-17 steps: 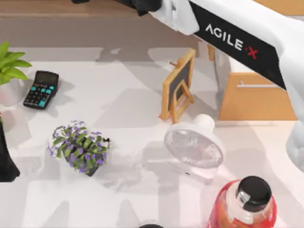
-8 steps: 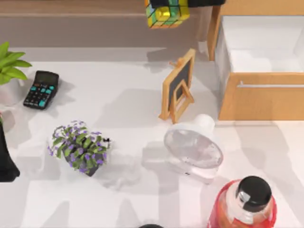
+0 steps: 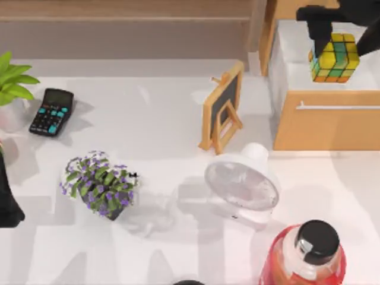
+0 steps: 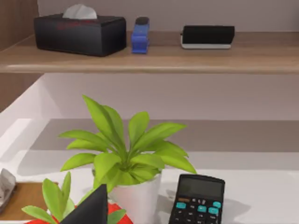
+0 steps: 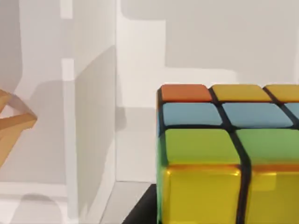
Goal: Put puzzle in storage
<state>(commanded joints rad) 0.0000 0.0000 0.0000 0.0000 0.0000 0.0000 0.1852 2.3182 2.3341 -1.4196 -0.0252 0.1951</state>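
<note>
No writing can be read anywhere. The right gripper [image 3: 333,27] holds the puzzle [image 3: 335,57] clamped over the white interior of the storage [image 3: 320,127], at the bench's [image 3: 166,119] far right corner. The left arm sits parked at the bench's left edge.

No legible text; calculator [image 4: 197,200] key markings perhaps present, too small to read.

My black right gripper [image 3: 332,27] holds the yellow, green and orange tiled puzzle [image 3: 335,58] over the light-wood, white-lined storage [image 3: 323,127].
</note>
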